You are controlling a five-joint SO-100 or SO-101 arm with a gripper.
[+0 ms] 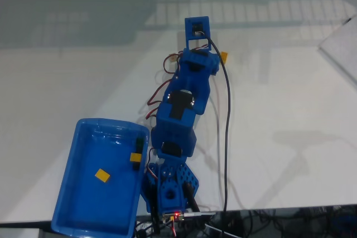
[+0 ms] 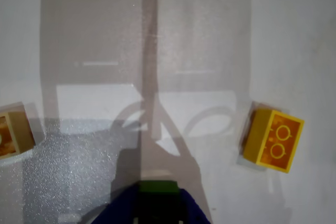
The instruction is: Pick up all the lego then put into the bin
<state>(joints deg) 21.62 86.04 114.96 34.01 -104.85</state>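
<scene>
While the wrist view looks straight down at the white table [image 2: 210, 35], we find the claw [image 2: 157, 203] at the bottom edge, its dark blue tips closed around a dark green lego [image 2: 156, 185]. Up and to the right of it, apart from the tips, a yellow lego [image 2: 273, 140] lies upside down with two round hollow tubes facing us. At the left edge another brick [image 2: 13, 135], tan with an orange face, is cut off by the frame; it too lies clear of the claw.

In the fixed view, the bin [image 1: 72, 193] sits nearest us at the lower left, just beside the arm's base [image 1: 170, 188]. We see a yellow piece [image 1: 102, 175] on its floor and a dark and yellow piece [image 1: 135, 158] by its right wall. The blue arm [image 1: 184, 104] reaches away from us, and an orange brick [image 1: 223, 57] shows just right of its far end.
</scene>
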